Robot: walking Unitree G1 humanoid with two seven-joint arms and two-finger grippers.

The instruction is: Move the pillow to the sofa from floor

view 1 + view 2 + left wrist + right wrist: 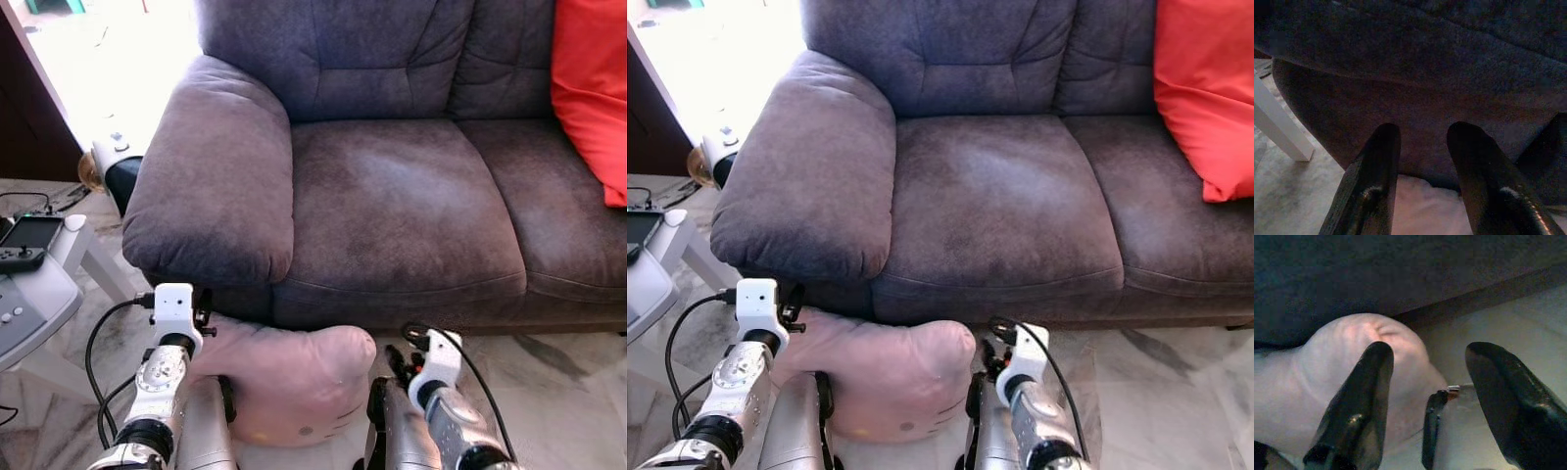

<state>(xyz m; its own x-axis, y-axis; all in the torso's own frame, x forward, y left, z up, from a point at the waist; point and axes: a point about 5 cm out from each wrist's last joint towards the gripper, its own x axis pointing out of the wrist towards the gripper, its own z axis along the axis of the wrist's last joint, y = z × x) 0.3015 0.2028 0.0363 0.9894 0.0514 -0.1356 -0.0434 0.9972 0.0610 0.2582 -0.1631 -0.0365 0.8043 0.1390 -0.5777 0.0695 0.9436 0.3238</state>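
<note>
A pale pink pillow [289, 377] lies on the floor against the front of the dark grey sofa [392, 196], just under its left armrest [211, 176]. My left gripper [225, 399] is at the pillow's left side and my right gripper [377, 406] at its right side, so the pillow sits between the two arms. In the left wrist view the black fingers [1376, 166] stand apart over the pillow [1425, 208], facing the armrest's underside. In the right wrist view the gripper [1430, 357] is open, with one finger just beside the pillow [1317, 377].
A red cushion [593, 88] leans in the sofa's right corner; the seat cushions [402, 206] are bare. A white side table [54, 284] holding a handheld game console [24, 245] stands at my left. A white device [113, 152] sits beyond the armrest. The floor is marble [558, 382].
</note>
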